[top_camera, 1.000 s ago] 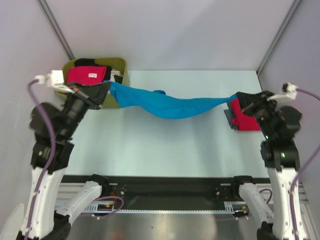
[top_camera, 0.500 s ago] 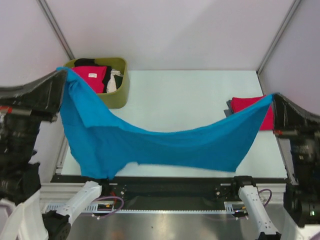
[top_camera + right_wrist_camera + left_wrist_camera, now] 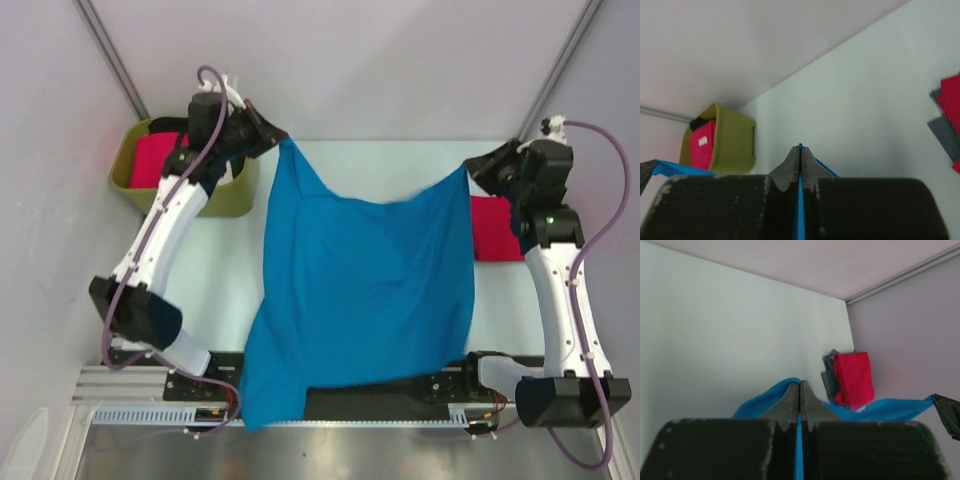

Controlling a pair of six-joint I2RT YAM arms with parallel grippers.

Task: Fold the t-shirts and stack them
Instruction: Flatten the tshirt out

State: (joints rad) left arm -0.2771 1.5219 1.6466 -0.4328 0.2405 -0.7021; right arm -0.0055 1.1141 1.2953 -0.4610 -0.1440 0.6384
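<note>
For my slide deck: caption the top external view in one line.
Left end effector and right end effector hold the blue t-shirt spread out over the table.

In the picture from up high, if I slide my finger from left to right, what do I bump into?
Olive-green plastic tub → left pincer, pinching one top corner → bright blue cloth t-shirt, spread between both arms → right pincer, pinching the other corner → folded red cloth shirt.
</note>
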